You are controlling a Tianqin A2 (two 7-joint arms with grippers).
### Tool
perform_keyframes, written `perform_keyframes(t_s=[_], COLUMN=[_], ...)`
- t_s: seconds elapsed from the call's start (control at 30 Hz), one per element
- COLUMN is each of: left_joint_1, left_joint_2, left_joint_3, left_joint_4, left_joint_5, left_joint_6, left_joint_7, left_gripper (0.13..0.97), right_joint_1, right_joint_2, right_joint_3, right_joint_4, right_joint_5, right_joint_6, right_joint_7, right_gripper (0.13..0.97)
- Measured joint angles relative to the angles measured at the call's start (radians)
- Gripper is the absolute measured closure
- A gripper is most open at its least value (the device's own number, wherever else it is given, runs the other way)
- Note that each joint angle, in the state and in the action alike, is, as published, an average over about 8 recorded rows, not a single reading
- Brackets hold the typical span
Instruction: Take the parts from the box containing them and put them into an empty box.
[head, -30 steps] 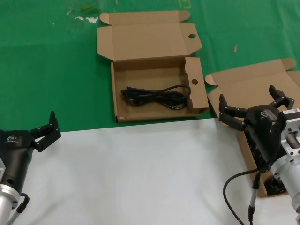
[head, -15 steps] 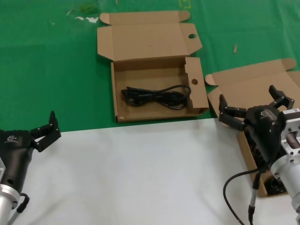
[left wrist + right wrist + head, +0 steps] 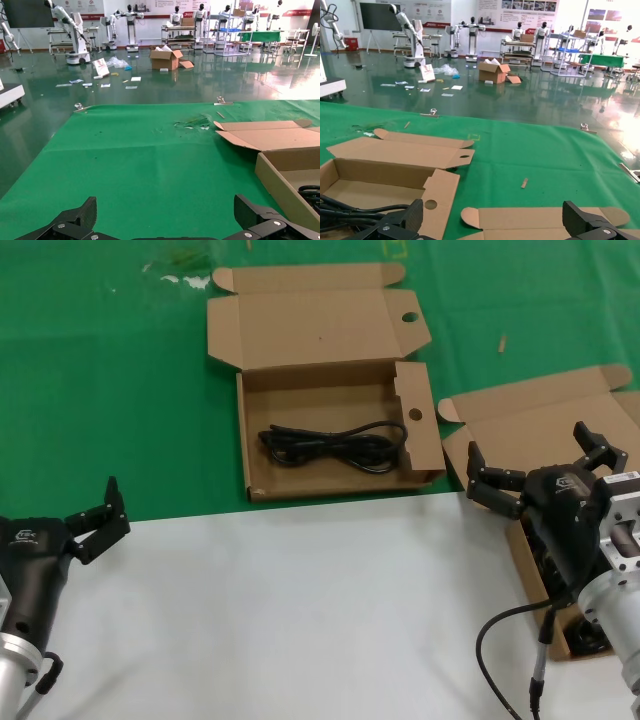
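Observation:
The punched-hole box (image 3: 310, 325) lies open at the middle of the green mat, and one coiled black cable (image 3: 335, 448) rests inside it. At the right the box containing the parts (image 3: 540, 420) is open, its tray mostly hidden behind my right arm; a bit of black cable (image 3: 588, 640) shows there. My right gripper (image 3: 530, 455) hangs open over that box's near side, holding nothing. The right wrist view shows its open gripper (image 3: 497, 222) above the lid (image 3: 540, 220), with the punched-hole box (image 3: 385, 175) and cable (image 3: 350, 207) beside. My left gripper (image 3: 95, 510) is parked open at the front left.
A white sheet (image 3: 300, 610) covers the front of the table, next to the green mat (image 3: 100, 390). A small scrap (image 3: 502, 343) lies on the mat at the back right. In the left wrist view the open left gripper (image 3: 165, 220) faces bare mat, with the punched-hole box (image 3: 280, 170) off to one side.

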Motion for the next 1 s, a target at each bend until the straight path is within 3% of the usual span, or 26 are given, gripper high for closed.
perform_keyframes(t_s=[1.0], left_joint_1=[0.0], left_joint_2=[0.0], left_joint_3=[0.0], left_joint_4=[0.0], left_joint_5=[0.0], left_joint_6=[0.0], left_joint_7=[0.0], left_gripper=[0.132], right_joint_1=[0.0], right_joint_2=[0.0], right_joint_3=[0.0], right_joint_4=[0.0], right_joint_5=[0.0], right_joint_6=[0.0], right_joint_7=[0.0], right_gripper=[0.129])
